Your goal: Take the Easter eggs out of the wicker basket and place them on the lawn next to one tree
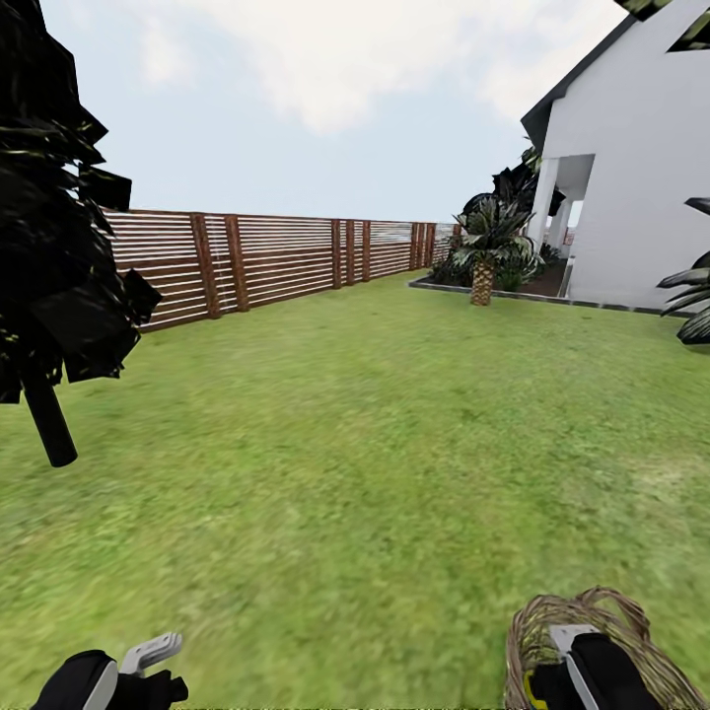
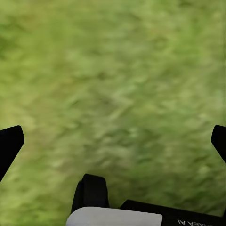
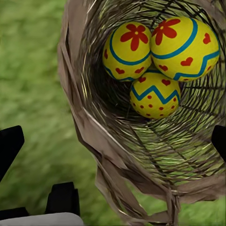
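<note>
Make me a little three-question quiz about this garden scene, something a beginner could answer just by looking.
1. How many Easter eggs lie in the wicker basket?
2. True or false: the left gripper is holding an egg.
3. What stands behind the lawn? A) brick wall B) slatted wooden fence C) hedge

Key: 1. Three. 2. False; its fingers are spread over bare grass. 3. B.
</note>
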Motion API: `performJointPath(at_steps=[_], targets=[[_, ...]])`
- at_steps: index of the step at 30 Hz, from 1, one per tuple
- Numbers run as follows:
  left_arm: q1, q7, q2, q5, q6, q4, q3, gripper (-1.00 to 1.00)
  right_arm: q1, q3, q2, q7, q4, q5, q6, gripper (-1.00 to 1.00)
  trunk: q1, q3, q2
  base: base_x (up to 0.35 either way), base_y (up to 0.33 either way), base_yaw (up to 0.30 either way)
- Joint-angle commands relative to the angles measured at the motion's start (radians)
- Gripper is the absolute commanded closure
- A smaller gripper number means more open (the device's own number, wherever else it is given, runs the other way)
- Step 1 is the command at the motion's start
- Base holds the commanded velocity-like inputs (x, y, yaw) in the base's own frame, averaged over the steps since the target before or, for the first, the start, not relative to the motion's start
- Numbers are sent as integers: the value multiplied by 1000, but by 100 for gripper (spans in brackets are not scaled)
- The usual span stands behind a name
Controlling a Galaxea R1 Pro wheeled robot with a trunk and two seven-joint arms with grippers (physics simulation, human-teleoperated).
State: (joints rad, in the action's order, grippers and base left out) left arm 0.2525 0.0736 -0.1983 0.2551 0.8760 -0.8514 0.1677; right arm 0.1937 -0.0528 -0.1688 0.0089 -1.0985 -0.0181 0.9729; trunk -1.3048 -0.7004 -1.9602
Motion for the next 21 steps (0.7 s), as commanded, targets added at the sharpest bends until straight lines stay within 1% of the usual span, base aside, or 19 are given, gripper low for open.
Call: performJointPath(at_steps=[1, 6, 14, 21], targets=[[1, 8, 0, -6, 5, 0, 3, -100, 0, 0, -1, 1, -1, 3, 4, -100, -4, -4, -8, 0, 0, 0], [1, 8, 0, -6, 4, 0, 3, -100, 0, 1, -3, 0, -1, 10, 5, -100, -23, -20, -43, 0, 0, 0], [1, 8, 0, -6, 4, -1, 3, -100, 0, 3, 4, 0, 5, 9, 4, -100, -54, -45, -99, 0, 0, 0], [1, 8, 0, -5, 5, -2, 3, -100, 0, 4, 5, -1, 6, 9, 4, -100, -80, -67, -148, 0, 0, 0]])
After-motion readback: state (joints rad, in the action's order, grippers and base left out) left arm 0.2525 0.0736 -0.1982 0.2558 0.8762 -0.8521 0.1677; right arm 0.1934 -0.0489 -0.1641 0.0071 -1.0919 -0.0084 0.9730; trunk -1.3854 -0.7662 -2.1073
